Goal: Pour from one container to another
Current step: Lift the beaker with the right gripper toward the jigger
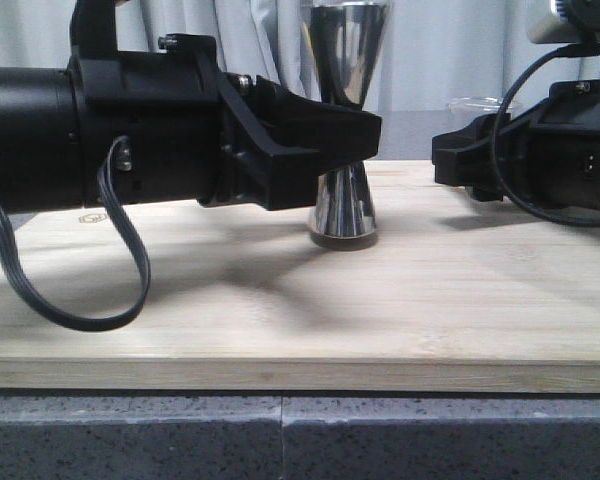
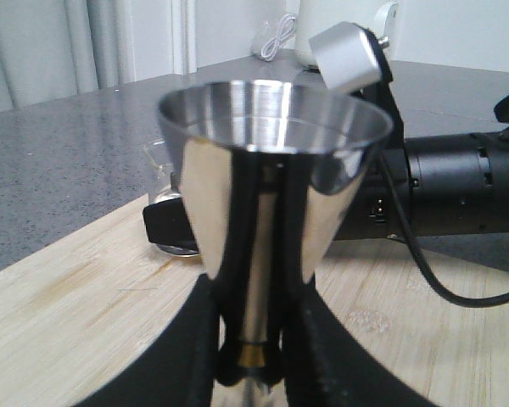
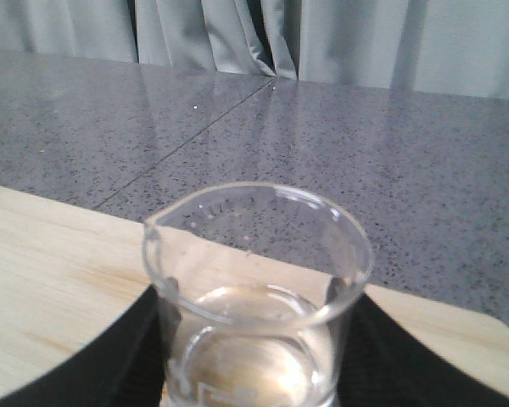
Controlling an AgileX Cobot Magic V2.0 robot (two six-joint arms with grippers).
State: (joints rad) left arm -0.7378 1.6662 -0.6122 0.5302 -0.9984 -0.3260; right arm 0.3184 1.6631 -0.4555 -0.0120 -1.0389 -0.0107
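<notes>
The steel jigger (image 1: 345,120) stands upright on the wooden board (image 1: 300,310), its lower cone resting on the wood and its upper cone rising above the left fingers (image 1: 365,135). Those fingers are closed on its narrow waist: in the left wrist view the two black fingers (image 2: 301,339) press in from either side right at the thin gold band (image 2: 253,356), with the wide mouth of the jigger (image 2: 276,119) open above them. The inside of the upper cone looks bare shiny metal; whether any liquid lies deep in it cannot be told.

The glass beaker (image 3: 259,297) sits between the right fingers (image 3: 144,339), which hug its lower wall on both sides and grip it. It is upright, its pouring lip turned left toward the jigger. A shallow layer of clear liquid covers its bottom. In the front view only its rim (image 1: 480,104) shows, above the right arm (image 1: 540,150), well apart from the jigger. The board lies on a grey speckled counter (image 3: 365,144).
</notes>
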